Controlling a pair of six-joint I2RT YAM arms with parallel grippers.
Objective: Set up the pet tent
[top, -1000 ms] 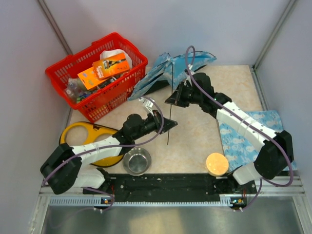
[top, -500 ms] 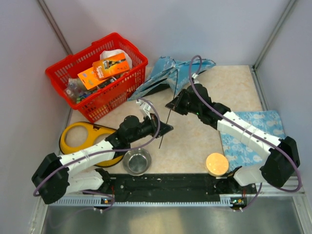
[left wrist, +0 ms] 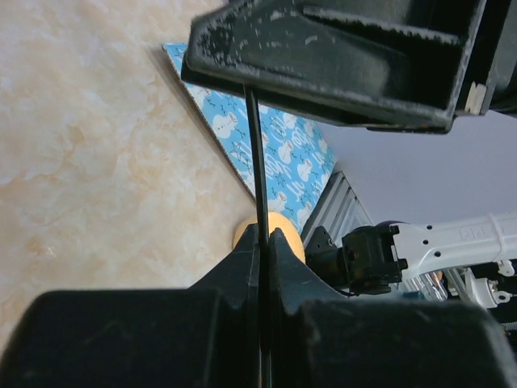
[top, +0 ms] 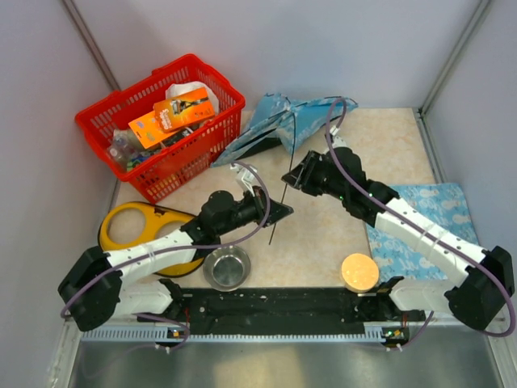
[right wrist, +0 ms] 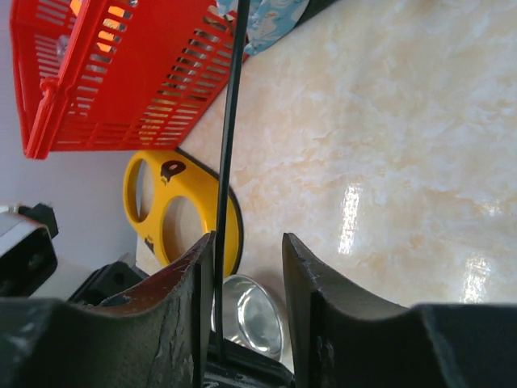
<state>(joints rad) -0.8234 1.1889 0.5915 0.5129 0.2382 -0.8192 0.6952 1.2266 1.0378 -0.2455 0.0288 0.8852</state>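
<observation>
- Red plastic basket stands at the far left of the beige stone-look surface, full of packets. All places below are taken from it.
- Pet tent: light-blue printed fabric, lying collapsed and crumpled just to the right of the basket. Its near-left edge reaches the basket's wall. Contact or a hair's gap, cannot tell.
- Pole: thin and dark. It runs out of the tent fabric toward the near edge, right of the basket's near corner, and passes through both hands.
- Left hand: in front of the basket and a little to its right. Jaws are pressed together on the pole, which sits pinched between the two tips.
- Right hand: on the pole above the left hand, nearer the tent and right of the basket. Jaws stand apart. The pole lies along the inner face of one of the fingers, with a clear gap to the other, so there is no clamp on it.
- Yellow disc with two holes: flat on the surface in front of the basket, partly under the left arm.
- Steel bowl: in front of the basket beside the yellow disc, toward the right.
- Orange round lid: well to the right of the basket, at the near edge.
- Blue printed mat: flat at the far right, well away from the basket, with the right arm crossing over it.
</observation>
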